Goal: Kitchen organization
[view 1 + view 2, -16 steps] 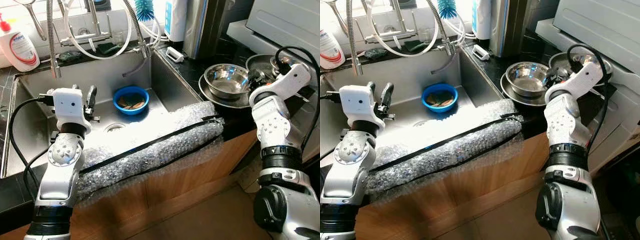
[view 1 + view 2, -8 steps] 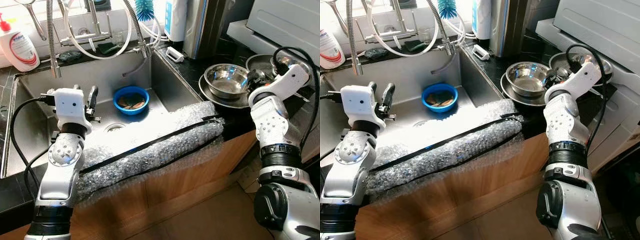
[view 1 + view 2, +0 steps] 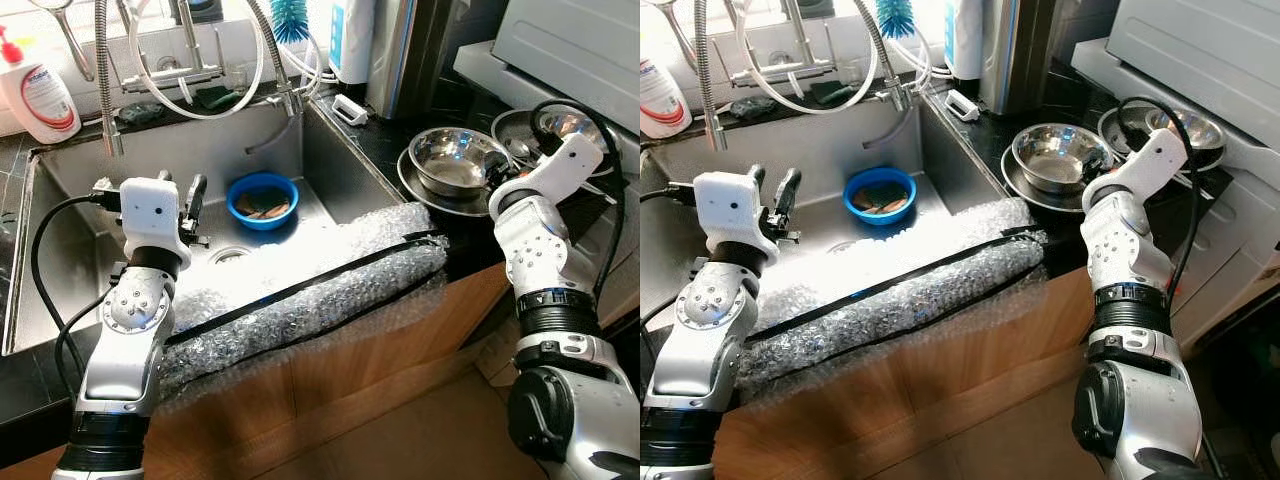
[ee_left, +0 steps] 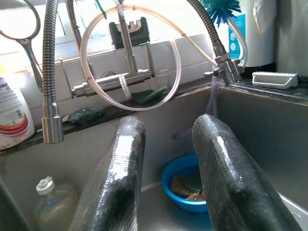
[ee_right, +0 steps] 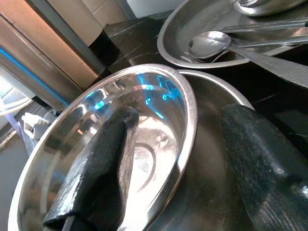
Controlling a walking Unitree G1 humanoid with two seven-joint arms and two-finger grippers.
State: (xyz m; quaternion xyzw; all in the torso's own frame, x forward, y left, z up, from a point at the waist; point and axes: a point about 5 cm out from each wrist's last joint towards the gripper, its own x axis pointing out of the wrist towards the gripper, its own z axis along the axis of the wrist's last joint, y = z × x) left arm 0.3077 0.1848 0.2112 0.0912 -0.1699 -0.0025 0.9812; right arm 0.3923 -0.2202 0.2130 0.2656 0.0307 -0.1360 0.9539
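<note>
Change since a second ago: the right gripper (image 5: 173, 163) has slid in from over the far dishes to the steel bowl (image 3: 455, 158); the left gripper (image 4: 166, 163) has edged a little toward the blue bowl (image 3: 261, 198).
Bubble wrap (image 3: 320, 290): nearest, draped over the sink's front edge.
Left gripper: spread and empty, held above the sink (image 3: 70, 190) floor, aimed above and left of the blue bowl, which sits near the back wall with brownish scraps in it.
Right gripper: open, straddling the steel bowl's rim, one finger (image 5: 96, 168) inside, the other outside over the plate (image 5: 216, 159) beneath; not yet clamped.
Steel bowl: on the dark counter right of the sink, nested on that plate.
Farther right: a second tray (image 5: 269, 29) with a spoon (image 5: 211, 45).
Step in hand: likely taking hold of the steel bowl.
Next move: pinch the rim, then lift straight so the plate stays put; thin polished steel may slip.
</note>
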